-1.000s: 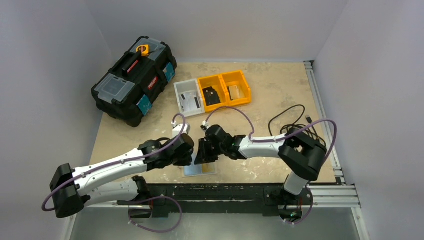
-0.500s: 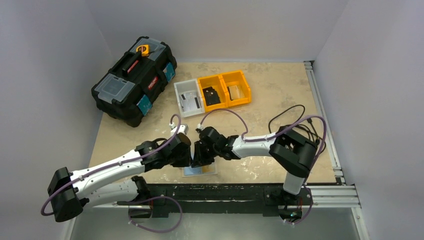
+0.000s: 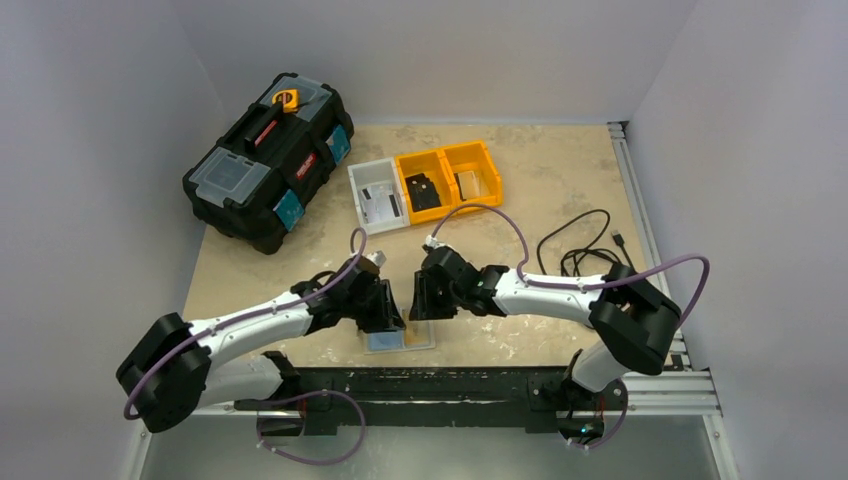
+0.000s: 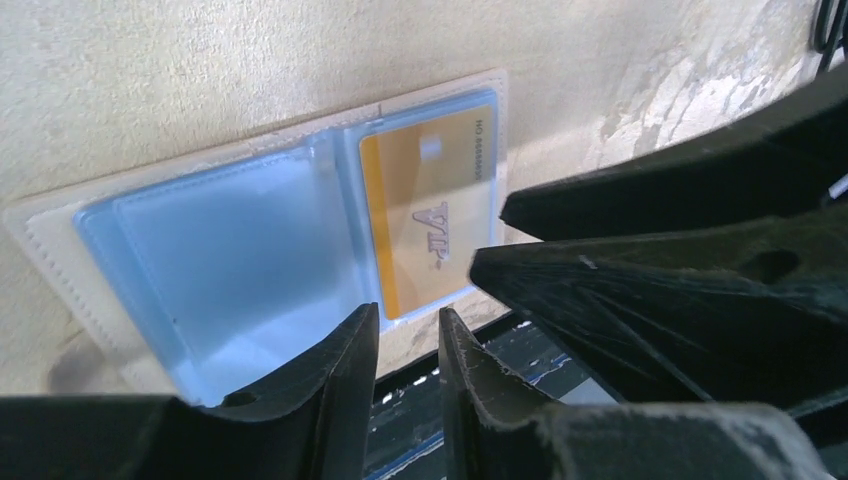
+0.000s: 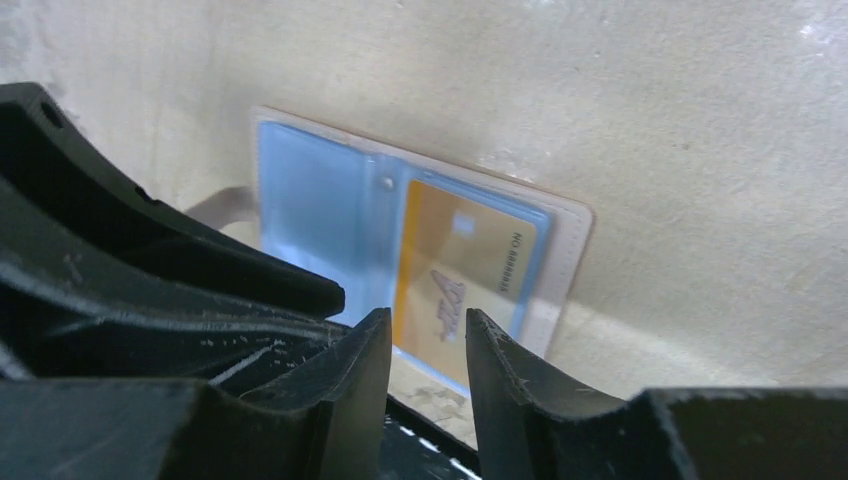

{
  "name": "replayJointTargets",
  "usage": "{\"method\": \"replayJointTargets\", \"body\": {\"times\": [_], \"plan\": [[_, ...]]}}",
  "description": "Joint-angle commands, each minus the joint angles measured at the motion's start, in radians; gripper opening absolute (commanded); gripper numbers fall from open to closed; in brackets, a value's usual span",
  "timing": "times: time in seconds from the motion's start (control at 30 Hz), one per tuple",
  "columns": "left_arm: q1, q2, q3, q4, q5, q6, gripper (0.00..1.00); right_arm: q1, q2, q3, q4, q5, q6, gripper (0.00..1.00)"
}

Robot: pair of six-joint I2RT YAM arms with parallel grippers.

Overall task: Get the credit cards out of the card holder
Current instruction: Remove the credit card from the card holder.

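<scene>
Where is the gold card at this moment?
In the left wrist view, the gold card sits in the right pocket of the open card holder, flat on the table near its front edge.

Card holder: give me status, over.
Jaws slightly parted, empty, on left gripper and right gripper. Open card holder flat on table, gold card in one pocket, not yet out. Grippers crowd each other above it.

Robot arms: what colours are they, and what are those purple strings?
The left arm and right arm have white tube-like links and chunky black joints. The purple strings are thin cables looping along each arm. The left gripper and right gripper each have two curved black fingers, slightly scuffed.
</scene>
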Motion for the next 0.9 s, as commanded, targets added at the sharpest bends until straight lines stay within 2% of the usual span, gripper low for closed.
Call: {"method": "replayJointTargets", "body": {"times": [0.0, 0.2, 0.47, 0.87], "plan": [[0.041, 0.063, -0.046, 0.212, 0.148, -0.037, 0.27, 0.005, -0.015, -0.012, -0.044, 0.066, -0.041, 0.32], [0.056, 0.115, -0.062, 0.234, 0.144, -0.038, 0.24, 0.006, 0.0, 0.014, -0.088, 0.142, -0.064, 0.29], [0.059, 0.138, -0.05, 0.151, 0.072, 0.004, 0.23, 0.006, 0.034, 0.018, -0.088, 0.141, -0.071, 0.24], [0.06, 0.22, -0.075, 0.225, 0.069, 0.002, 0.21, 0.021, 0.063, 0.018, -0.062, 0.095, -0.078, 0.14]]}}
